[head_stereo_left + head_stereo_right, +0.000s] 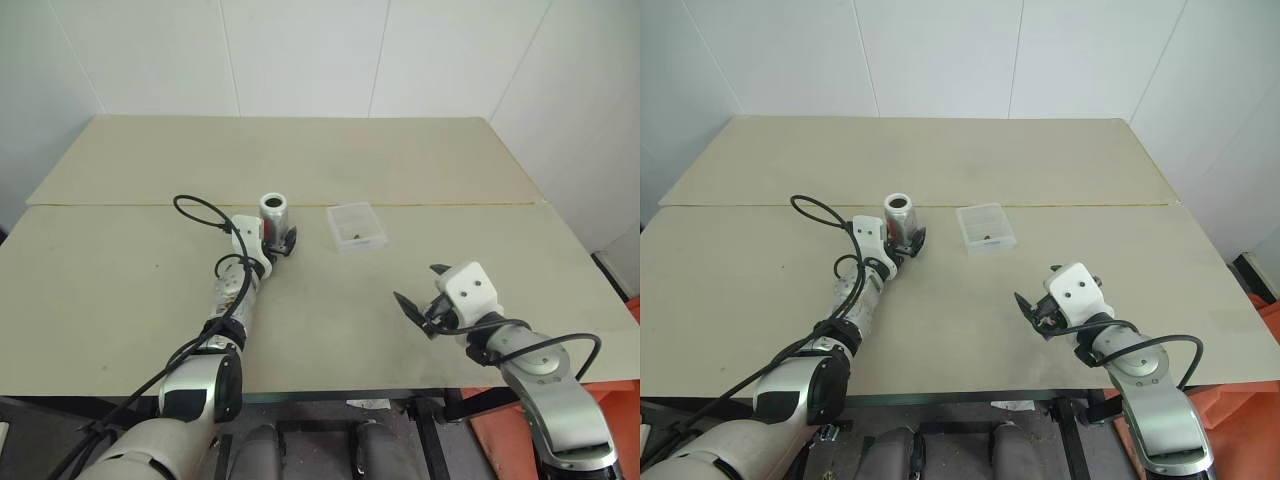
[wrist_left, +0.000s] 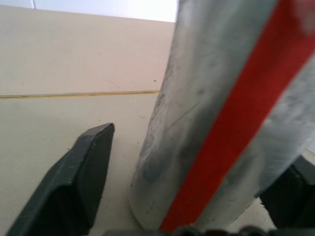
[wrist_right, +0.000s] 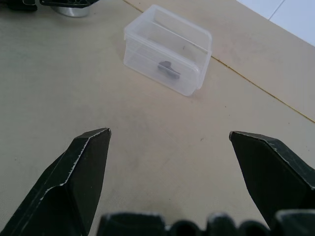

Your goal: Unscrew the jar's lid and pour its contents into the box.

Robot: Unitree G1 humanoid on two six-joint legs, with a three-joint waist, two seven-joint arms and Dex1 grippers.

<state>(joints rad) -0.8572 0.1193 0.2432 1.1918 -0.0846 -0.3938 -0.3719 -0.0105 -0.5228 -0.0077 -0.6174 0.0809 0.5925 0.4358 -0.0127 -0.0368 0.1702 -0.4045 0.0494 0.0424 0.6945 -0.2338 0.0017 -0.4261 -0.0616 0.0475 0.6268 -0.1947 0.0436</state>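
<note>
Flanking jar (image 1: 274, 214), box (image 1: 356, 225) beside

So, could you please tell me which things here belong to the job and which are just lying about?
Job:
- jar, between the open left gripper's jaws
- box
- dark bits in the box

Lying about:
- table, nothing else on it

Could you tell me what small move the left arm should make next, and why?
Probably draw the left gripper straight back from the jar: the jar stands upright between opened fingers, and dark bits already lie in the box, so the pour looks done.
</note>
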